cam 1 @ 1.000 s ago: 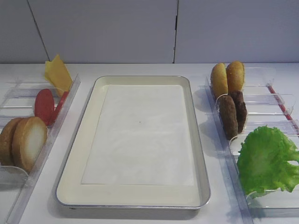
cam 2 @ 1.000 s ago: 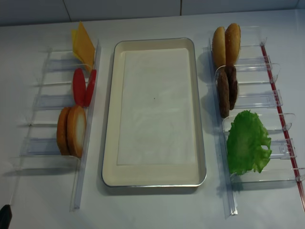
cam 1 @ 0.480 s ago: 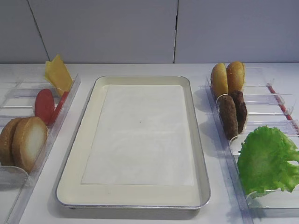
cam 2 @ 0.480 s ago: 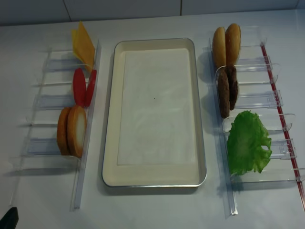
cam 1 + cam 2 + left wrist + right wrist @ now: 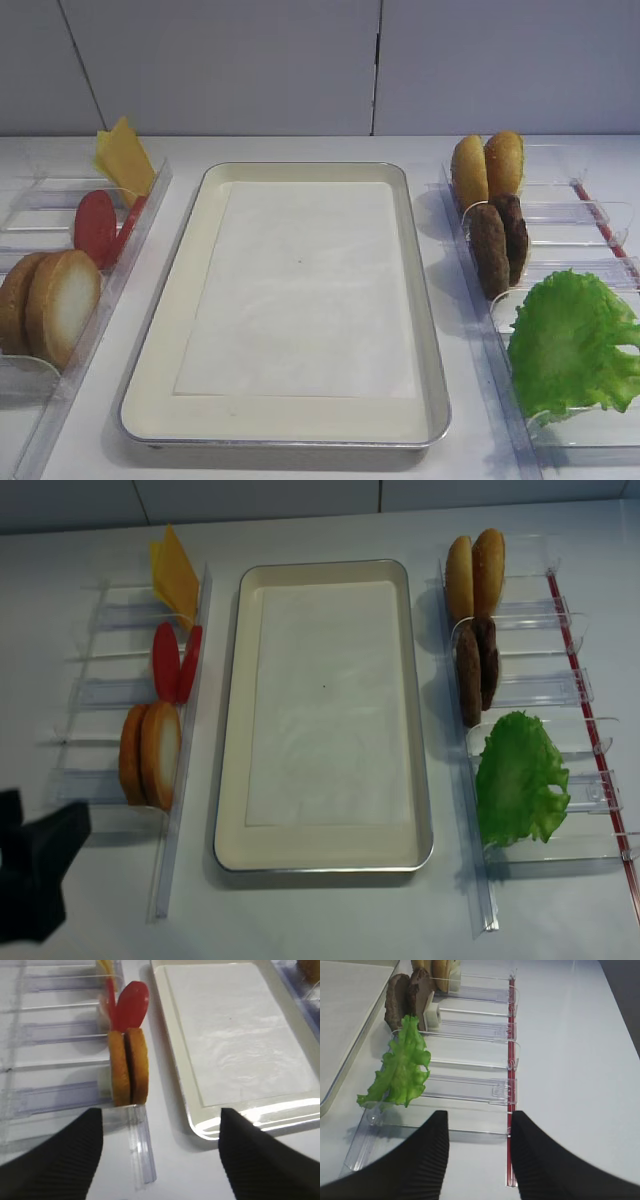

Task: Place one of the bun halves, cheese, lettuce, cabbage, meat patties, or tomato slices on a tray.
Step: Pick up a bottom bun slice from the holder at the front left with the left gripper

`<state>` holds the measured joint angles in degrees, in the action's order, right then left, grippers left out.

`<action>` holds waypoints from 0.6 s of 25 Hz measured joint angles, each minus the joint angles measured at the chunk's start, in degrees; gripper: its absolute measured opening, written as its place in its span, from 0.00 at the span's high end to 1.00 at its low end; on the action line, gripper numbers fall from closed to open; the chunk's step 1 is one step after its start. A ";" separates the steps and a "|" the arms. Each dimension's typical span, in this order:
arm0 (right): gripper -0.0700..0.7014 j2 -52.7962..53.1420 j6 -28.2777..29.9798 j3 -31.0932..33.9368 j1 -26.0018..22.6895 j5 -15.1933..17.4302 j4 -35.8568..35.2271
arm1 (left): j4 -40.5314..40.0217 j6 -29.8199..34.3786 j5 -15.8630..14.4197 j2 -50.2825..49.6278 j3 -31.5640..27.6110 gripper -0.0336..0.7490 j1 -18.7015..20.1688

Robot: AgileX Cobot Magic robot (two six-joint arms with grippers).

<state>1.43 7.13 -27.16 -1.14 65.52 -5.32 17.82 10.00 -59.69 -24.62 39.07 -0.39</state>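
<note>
The cream tray [image 5: 175,330] with its white liner lies mid-table with nothing on it. In the left bins stand the bun halves [image 5: 62,300] [image 5: 129,1067], tomato slices [image 5: 95,225] and cheese [image 5: 125,158]. In the right bins are the meat patties [image 5: 490,250] and the lettuce [image 5: 570,340] [image 5: 400,1067]. No cabbage shows. My left gripper [image 5: 160,1125] hangs open and holds nothing, just short of the bun halves' bin end; it shows at the bottom left [image 5: 35,875]. Near the lettuce bin's front end my right gripper [image 5: 479,1125] stands open with nothing in it.
Two domed golden buns [image 5: 487,165] stand behind the patties. Clear plastic bins [image 5: 100,695] flank the tray [image 5: 232,730] on the left and further bins [image 5: 560,690] on the right, with a red strip [image 5: 510,1060] along the right bins' outer side.
My left gripper has come up into the realsense view from the bottom left corner, closer to the bun halves' bin. Nothing on the table has moved.
</note>
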 joint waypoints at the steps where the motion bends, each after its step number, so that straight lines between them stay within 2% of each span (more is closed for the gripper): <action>1: 0.49 0.00 0.00 0.00 0.00 0.00 0.00 | 1.88 1.25 1.11 -2.08 0.53 0.35 0.00; 5: 0.49 0.00 0.00 0.00 0.00 0.00 0.00 | 6.85 5.79 3.45 -10.27 2.34 0.35 0.00; 11: 0.49 0.00 0.12 0.00 0.00 0.00 0.00 | 7.89 6.86 5.84 -23.30 5.54 0.35 0.12; 15: 0.49 0.00 0.35 0.00 0.00 0.00 0.00 | 6.57 6.86 7.72 -31.50 7.65 0.35 1.77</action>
<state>1.43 7.48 -27.16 -1.14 65.52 -5.32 24.38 16.87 -51.97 -56.11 46.72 1.38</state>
